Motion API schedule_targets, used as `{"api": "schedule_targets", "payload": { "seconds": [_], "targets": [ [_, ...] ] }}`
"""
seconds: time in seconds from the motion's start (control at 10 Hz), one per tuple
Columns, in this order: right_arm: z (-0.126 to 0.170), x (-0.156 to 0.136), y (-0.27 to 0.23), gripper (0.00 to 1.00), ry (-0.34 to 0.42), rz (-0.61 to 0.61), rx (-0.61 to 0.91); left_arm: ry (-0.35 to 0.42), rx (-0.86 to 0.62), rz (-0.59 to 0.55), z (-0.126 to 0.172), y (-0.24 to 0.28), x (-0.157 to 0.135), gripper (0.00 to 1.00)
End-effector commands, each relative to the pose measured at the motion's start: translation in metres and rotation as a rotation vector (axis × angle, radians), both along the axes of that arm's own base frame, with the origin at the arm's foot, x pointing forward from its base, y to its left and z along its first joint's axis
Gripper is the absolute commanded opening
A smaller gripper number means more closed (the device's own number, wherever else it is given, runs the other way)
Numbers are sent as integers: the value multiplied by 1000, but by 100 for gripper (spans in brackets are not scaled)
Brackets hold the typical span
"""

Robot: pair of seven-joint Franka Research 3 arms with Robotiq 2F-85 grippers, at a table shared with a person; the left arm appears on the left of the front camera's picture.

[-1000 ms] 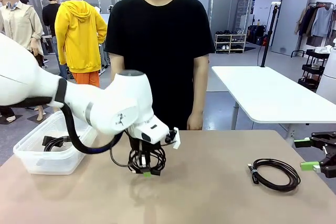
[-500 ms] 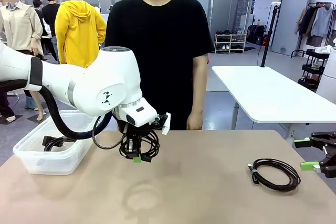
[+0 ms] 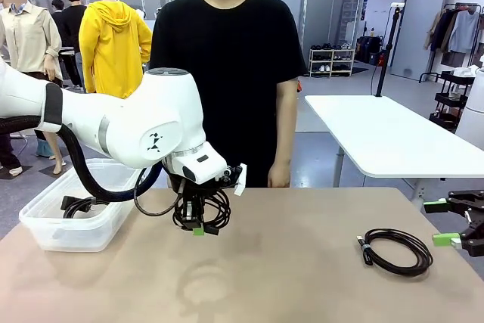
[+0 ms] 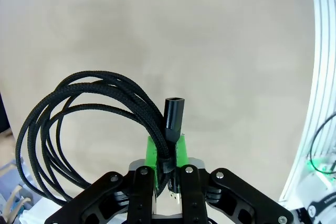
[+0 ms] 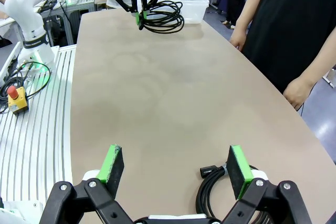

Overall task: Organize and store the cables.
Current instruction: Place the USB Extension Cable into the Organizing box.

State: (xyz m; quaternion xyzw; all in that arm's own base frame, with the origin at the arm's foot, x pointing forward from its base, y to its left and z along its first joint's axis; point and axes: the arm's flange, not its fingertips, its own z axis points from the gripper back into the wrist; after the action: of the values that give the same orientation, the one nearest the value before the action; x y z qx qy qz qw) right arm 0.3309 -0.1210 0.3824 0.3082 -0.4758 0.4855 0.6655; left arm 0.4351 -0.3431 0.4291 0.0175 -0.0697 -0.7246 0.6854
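My left gripper (image 3: 198, 229) is shut on a coiled black cable (image 3: 203, 215) and holds it in the air above the tan table, a little right of the clear bin (image 3: 45, 234). In the left wrist view the green pads (image 4: 179, 150) pinch the cord just below its black plug (image 4: 174, 114), and the coil (image 4: 79, 103) hangs to the left. Another cable (image 3: 79, 204) lies inside the bin. A further coiled cable (image 3: 398, 251) rests on the table at the right. My right gripper (image 3: 442, 222) stands open just right of it, beyond the table's right edge.
A person in a black shirt (image 3: 227, 66) stands at the table's far edge, hands down, one hand (image 5: 295, 93) near the edge. A white table (image 3: 386, 138) stands behind on the right. An emergency stop button (image 5: 16, 98) sits on the ribbed frame beside the table.
My left arm has lifted the held cable off the table and carried it left toward the bin, then nearly stopped. The right gripper and the cable by it have not moved.
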Motion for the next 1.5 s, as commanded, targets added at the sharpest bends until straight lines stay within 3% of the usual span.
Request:
{"api": "schedule_targets", "payload": {
  "seconds": [0.0,0.2,0.3,0.4,0.5,0.6,0.7,1.0,1.4],
  "targets": [
    [3,2,1,100,13,-15,22,0,0,0,0,0,0,16],
    [3,2,1,100,13,-15,22,-94,-9,-100,31,60,8,16],
    [3,2,1,100,13,-15,22,-123,-21,-85,41,93,9,16],
    [3,2,1,100,13,-15,22,-107,-69,-164,52,126,6,16],
    [3,2,1,100,13,-15,22,-160,-72,-248,62,163,4,16],
    [3,2,1,100,13,-15,22,-222,-77,-268,69,197,7,16],
    [3,2,1,100,13,-15,22,-218,-80,-271,72,228,10,16],
    [3,2,1,100,13,-15,22,-211,-58,-138,66,298,32,16],
    [3,2,1,100,13,-15,22,-161,-124,-36,34,328,69,16]
  ]
}}
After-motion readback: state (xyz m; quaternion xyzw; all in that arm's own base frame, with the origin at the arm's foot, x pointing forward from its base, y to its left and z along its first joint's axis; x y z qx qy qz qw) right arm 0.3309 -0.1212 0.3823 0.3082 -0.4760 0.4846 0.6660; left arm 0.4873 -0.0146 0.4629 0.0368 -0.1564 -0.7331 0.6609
